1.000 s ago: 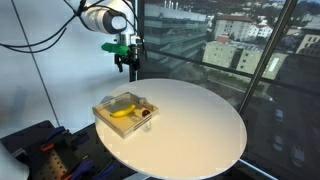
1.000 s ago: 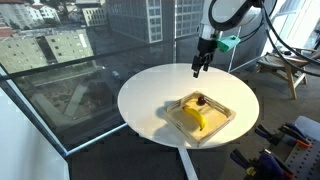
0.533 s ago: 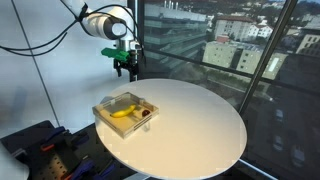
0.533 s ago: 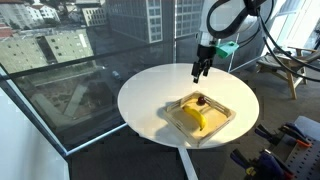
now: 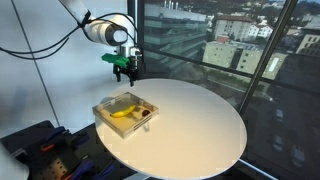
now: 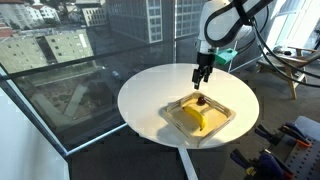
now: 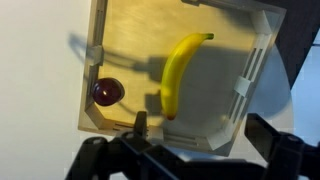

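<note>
My end effector (image 5: 123, 72) has dropped a little over the last second. In both exterior views it now hangs above the tray, touching nothing. In the wrist view its fingers stand wide apart and empty. The banana (image 7: 180, 72) lies in the tray below me, where it lay before. The dark red fruit (image 7: 107, 92) sits apart from it in a corner, also unmoved.
</note>
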Action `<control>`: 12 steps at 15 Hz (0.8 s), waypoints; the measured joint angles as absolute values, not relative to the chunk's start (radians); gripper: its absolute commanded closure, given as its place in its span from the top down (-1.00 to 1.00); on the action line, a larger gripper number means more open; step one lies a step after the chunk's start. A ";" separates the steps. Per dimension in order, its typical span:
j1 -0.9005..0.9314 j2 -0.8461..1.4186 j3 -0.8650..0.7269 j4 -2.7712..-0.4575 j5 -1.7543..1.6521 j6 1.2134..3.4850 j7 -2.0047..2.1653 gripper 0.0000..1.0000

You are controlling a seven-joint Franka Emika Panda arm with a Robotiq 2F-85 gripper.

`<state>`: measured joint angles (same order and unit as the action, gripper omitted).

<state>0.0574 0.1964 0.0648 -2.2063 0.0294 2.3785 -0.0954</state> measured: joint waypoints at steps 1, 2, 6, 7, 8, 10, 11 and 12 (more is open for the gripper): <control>0.057 0.205 0.065 -2.206 0.029 2.382 -0.095 1.00; 0.057 0.215 0.065 -2.206 0.029 2.387 -0.095 1.00; 0.054 0.251 0.064 -2.206 0.029 2.407 -0.095 1.00; 0.053 0.260 0.063 -2.206 0.029 2.410 -0.095 1.00; 0.052 0.267 0.062 -2.206 0.029 2.411 -0.095 1.00; 0.052 0.280 0.058 -2.206 0.029 2.412 -0.095 1.00; 0.052 0.285 0.056 -2.206 0.029 2.413 -0.095 1.00; 0.052 0.290 0.054 -2.206 0.029 2.413 -0.095 1.00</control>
<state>0.0523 0.2901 0.0544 -2.2063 0.0291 2.4131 -0.0954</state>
